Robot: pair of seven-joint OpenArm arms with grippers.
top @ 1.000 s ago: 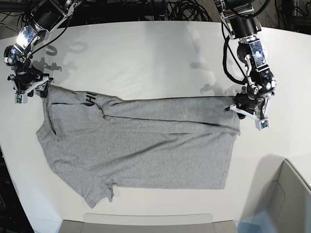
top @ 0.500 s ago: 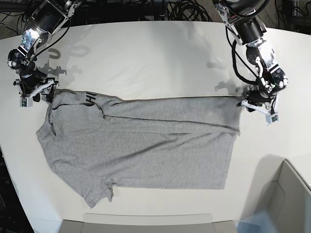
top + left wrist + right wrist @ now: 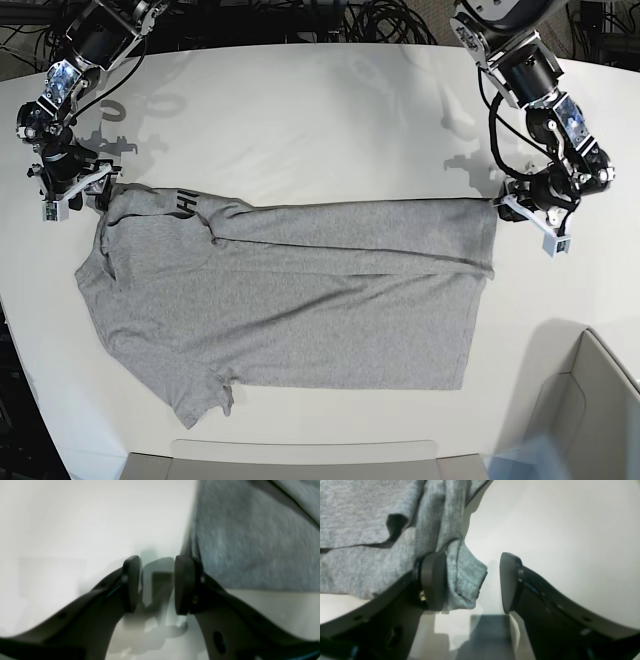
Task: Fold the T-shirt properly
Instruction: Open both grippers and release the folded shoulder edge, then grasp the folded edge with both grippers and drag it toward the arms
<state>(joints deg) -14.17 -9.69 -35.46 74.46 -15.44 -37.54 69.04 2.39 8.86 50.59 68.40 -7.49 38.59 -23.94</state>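
T-shirt (image 3: pixel 290 300): heather-grey, short-sleeved, lying flat on the white table (image 3: pixel 300 120), which serves as landmark for this entry; it sits in the table's middle and near part, with the upper edge folded over along its length.
Lettering: a few black block letters (image 3: pixel 184 203) show at the shirt's upper left in the base view, beside the fold.
Sleeve: one short sleeve (image 3: pixel 205 395) points toward the table's near edge, at lower left in the base view.
Left gripper (image 3: pixel 533 215): at the shirt's upper right corner in the base view, low over the table. Jaws parted with bare table showing between them in the wrist view (image 3: pixel 156 585); nothing held. The shirt's edge (image 3: pixel 250 537) lies just beside the inner finger, whether touching cannot be told.
Right gripper (image 3: pixel 75 190): at the shirt's upper left corner in the base view, toward the table's left edge. Jaws spread wide (image 3: pixel 470 582); a rumpled fold of grey cloth (image 3: pixel 465 577) lies against one finger, the other finger stands apart from it over bare table, so the cloth is not clamped.
Cables: dark bundle (image 3: pixel 370 20) beyond the table's far edge.
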